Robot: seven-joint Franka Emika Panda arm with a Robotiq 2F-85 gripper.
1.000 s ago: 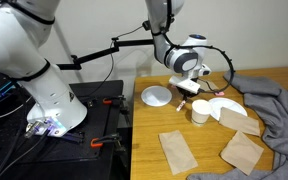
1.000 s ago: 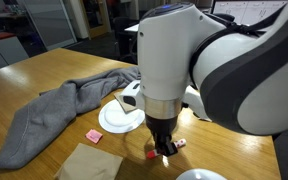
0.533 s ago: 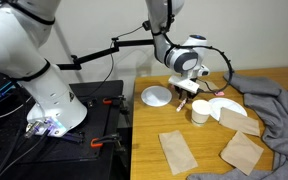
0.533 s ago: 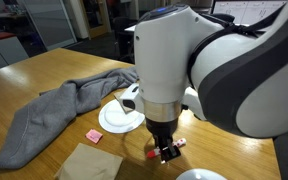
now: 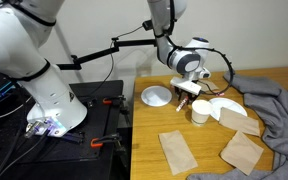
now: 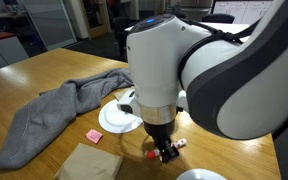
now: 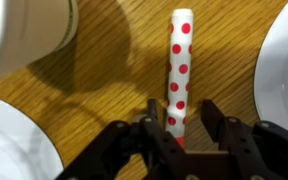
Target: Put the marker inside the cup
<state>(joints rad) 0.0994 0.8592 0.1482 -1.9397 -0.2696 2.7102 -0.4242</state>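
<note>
The marker (image 7: 180, 70) is a thin white stick with red dots, lying flat on the wooden table. My gripper (image 7: 179, 125) is open, with its two fingers on either side of the marker's near end; the left finger is close to it and a gap shows on the right. The cream cup (image 7: 24, 30) stands upright just beyond, at the top left of the wrist view. In an exterior view the gripper (image 5: 187, 97) hangs low over the table beside the cup (image 5: 199, 111). In an exterior view the gripper (image 6: 164, 150) nearly touches the table, and the marker's end (image 6: 180, 144) pokes out beside it.
White round plates lie on both sides of the gripper (image 5: 157, 96) (image 5: 224, 106). Brown paper napkins (image 5: 176, 150) (image 5: 242, 152) lie nearer the table's front. A grey cloth (image 6: 59, 105) is bunched at one end, with a small pink square (image 6: 94, 135) near it.
The gripper has sunk a little lower over the marker. The marker, cup and plates have not moved.
</note>
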